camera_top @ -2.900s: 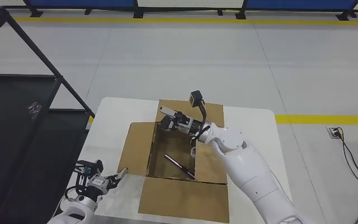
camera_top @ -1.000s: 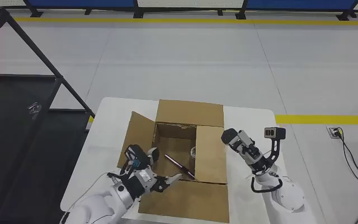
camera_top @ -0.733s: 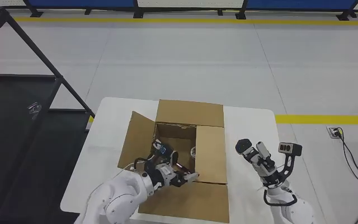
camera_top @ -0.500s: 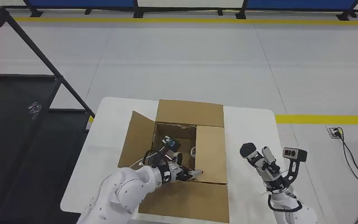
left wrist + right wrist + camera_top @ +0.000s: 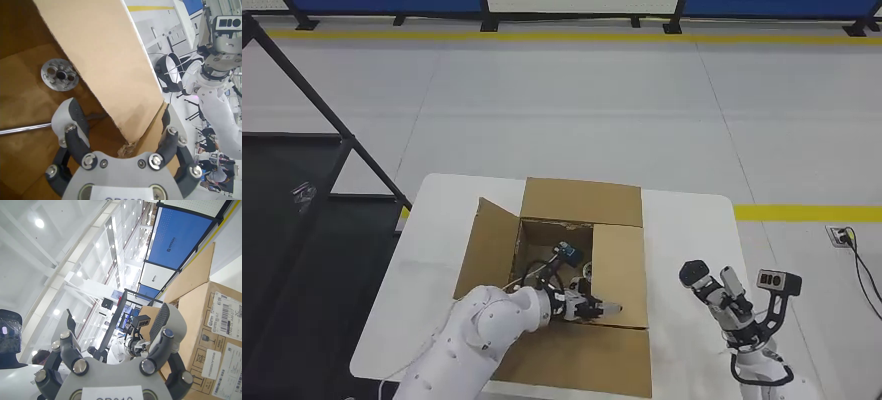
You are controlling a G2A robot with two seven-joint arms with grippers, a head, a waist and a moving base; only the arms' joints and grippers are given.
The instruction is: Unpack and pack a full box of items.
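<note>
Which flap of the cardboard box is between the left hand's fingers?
The brown cardboard flap on the robot's right; the left hand straddles its near corner.

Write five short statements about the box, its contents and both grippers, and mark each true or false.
1. A disc lies on the floor of the box. True.
2. The left gripper is open, with a finger on each side of a flap corner. True.
3. The right gripper holds the disc. False: it is open and empty, held up beside the box.
4. A rod lies in the box. True.
5. The box is closed. False: its flaps are open.
</note>
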